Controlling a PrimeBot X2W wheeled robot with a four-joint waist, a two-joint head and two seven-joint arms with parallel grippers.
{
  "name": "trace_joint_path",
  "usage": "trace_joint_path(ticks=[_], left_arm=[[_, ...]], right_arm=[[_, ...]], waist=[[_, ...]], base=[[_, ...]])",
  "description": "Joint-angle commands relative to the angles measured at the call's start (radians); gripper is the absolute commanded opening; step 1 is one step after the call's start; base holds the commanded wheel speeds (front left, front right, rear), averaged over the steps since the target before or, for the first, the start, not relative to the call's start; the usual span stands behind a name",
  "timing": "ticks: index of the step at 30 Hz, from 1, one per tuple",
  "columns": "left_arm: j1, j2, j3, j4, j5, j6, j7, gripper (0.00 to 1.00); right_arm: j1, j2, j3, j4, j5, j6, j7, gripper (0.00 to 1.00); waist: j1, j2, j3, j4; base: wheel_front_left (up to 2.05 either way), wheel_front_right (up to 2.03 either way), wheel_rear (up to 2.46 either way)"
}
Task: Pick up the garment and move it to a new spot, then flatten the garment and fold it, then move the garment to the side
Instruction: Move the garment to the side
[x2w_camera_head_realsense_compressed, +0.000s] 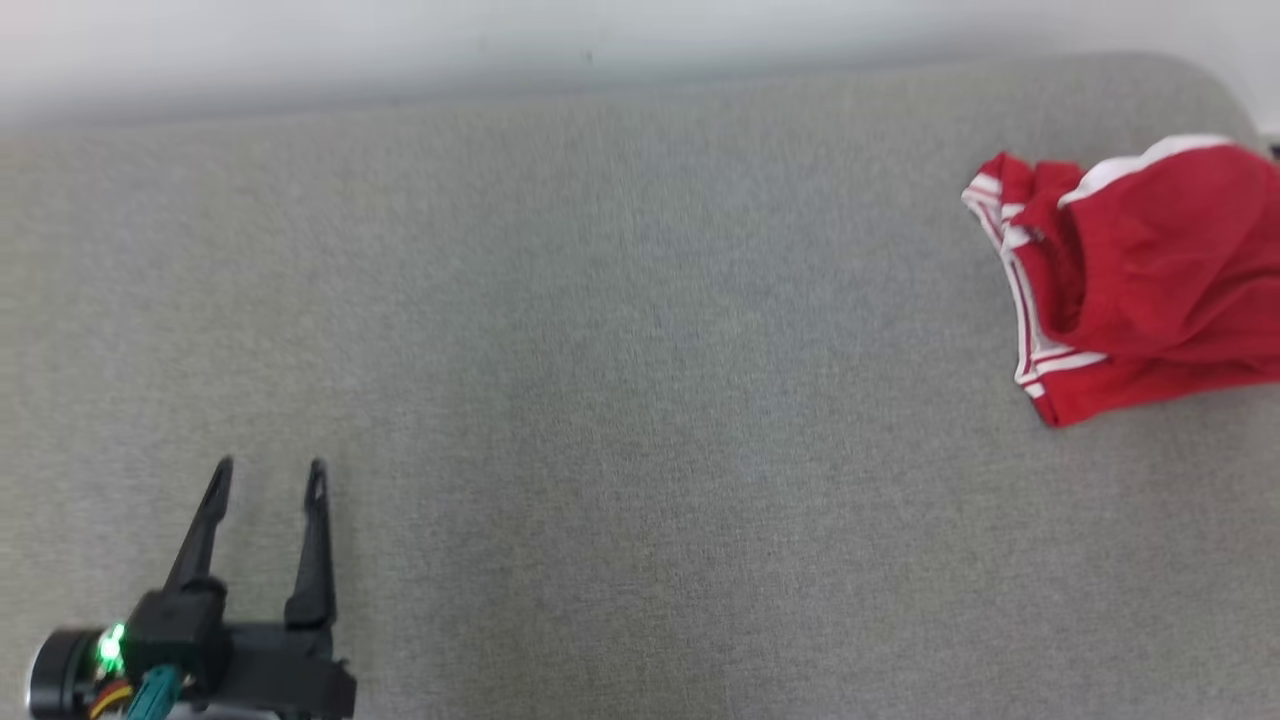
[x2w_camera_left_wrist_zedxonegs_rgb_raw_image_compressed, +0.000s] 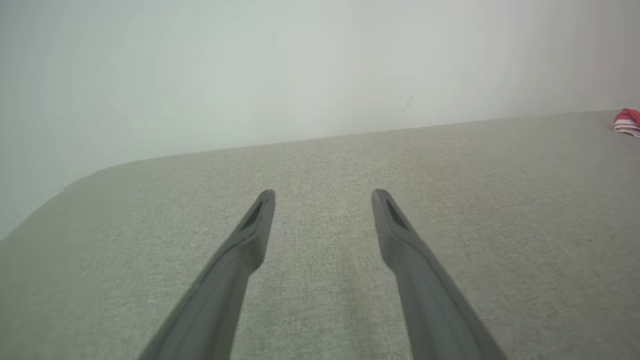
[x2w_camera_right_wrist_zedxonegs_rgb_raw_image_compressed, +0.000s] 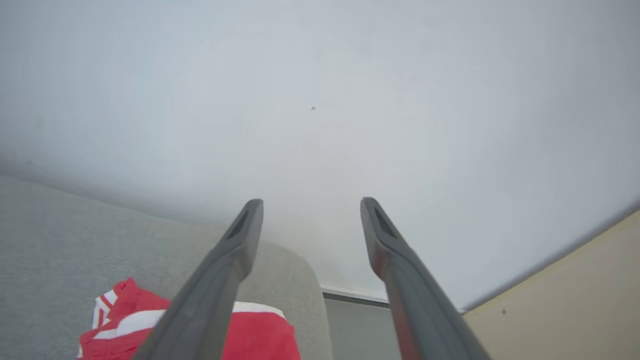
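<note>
The garment (x2w_camera_head_realsense_compressed: 1150, 280) is red with white stripes and lies bunched at the far right of a grey padded surface (x2w_camera_head_realsense_compressed: 620, 380). In the left wrist view a small corner of the garment (x2w_camera_left_wrist_zedxonegs_rgb_raw_image_compressed: 627, 121) pokes in at the right edge. My left gripper (x2w_camera_head_realsense_compressed: 268, 475) rests at the lower left, far from the cloth, open with nothing between its fingers; the same open left gripper (x2w_camera_left_wrist_zedxonegs_rgb_raw_image_compressed: 323, 195) hovers over bare grey fabric. My right gripper (x2w_camera_right_wrist_zedxonegs_rgb_raw_image_compressed: 310, 205) is open and empty, raised above the garment (x2w_camera_right_wrist_zedxonegs_rgb_raw_image_compressed: 255, 335), which lies below and behind its left finger.
A pale wall (x2w_camera_head_realsense_compressed: 500, 40) runs along the back edge of the grey surface. Past the surface's rounded right end, the right wrist view shows a strip of floor (x2w_camera_right_wrist_zedxonegs_rgb_raw_image_compressed: 360, 330) and a beige panel (x2w_camera_right_wrist_zedxonegs_rgb_raw_image_compressed: 565, 295).
</note>
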Motion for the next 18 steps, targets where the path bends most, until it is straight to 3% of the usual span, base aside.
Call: trace_joint_path(ticks=[1,5,8,13,18], left_arm=[[0.019,-0.001,0.006,0.004,-0.007,0.002,-0.006,1.0],[0.065,-0.004,0.021,0.004,-0.015,0.012,-0.009,1.0],[0.096,-0.001,0.034,-0.002,-0.022,0.021,-0.01,1.0],[0.141,0.0,0.045,-0.028,-0.027,0.034,-0.01,1.0],[0.173,0.003,0.043,-0.042,-0.029,0.04,-0.008,1.0]], right_arm=[[0.03,0.023,-0.007,0.007,0.008,0.0,-0.011,1.0],[0.097,0.093,-0.078,0.026,0.023,0.0,-0.049,1.0],[0.149,0.117,-0.181,-0.041,0.002,0.0,-0.05,1.0],[0.34,0.142,-0.446,-0.2,-0.119,0.0,-0.049,1.0],[0.595,0.235,-0.74,-0.394,-0.296,0.0,-0.049,1.0]], waist=[[0.0002,0.0001,-0.059,0.008],[0.0002,0.0001,-0.117,0.014],[0.0002,0.0001,-0.15,0.025],[0.0002,0.0001,-0.187,0.047],[0.0002,0.0001,-0.222,0.062]], base=[[0.0,0.0,0.0],[0.0,0.0,0.0],[0.0,0.0,0.0],[0.0,0.0,0.0],[0.0,0.0,0.0]])
